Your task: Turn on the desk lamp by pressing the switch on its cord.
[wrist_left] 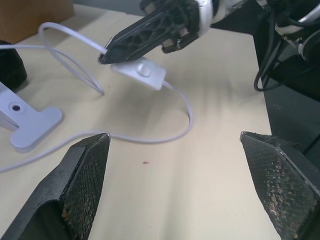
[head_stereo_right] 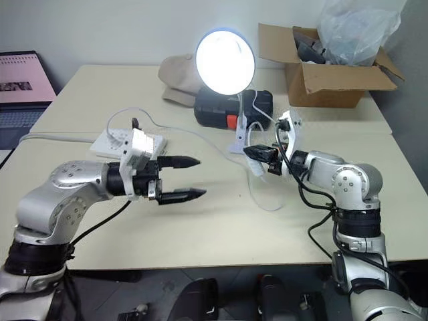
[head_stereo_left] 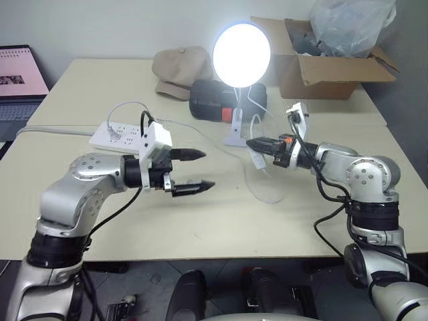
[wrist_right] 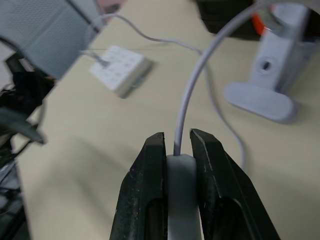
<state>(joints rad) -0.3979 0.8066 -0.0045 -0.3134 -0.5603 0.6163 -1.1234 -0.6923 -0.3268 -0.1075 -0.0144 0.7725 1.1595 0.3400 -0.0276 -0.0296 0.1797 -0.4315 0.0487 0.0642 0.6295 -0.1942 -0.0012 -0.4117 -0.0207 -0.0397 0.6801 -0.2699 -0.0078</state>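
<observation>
The desk lamp point(head_stereo_left: 241, 55) stands lit at the back middle of the table, its white clamp foot point(head_stereo_left: 235, 137) below the glowing shade. My right gripper point(head_stereo_left: 249, 143) is just right of the foot and is shut on the switch point(wrist_left: 142, 72). In the right wrist view the white switch point(wrist_right: 181, 190) sits between the two fingers, and the cord point(wrist_right: 192, 85) rises from it. The cord point(head_stereo_left: 257, 190) loops over the table below the switch. My left gripper point(head_stereo_left: 204, 169) hovers open to the left of the switch, apart from it, with nothing between its fingers.
A white power strip point(head_stereo_left: 117, 136) lies behind my left arm. Behind the lamp are a black case point(head_stereo_left: 210, 100) and a beige cap point(head_stereo_left: 177, 70). A cardboard box point(head_stereo_left: 328, 67) stands at the back right and a laptop point(head_stereo_left: 20, 80) at the far left.
</observation>
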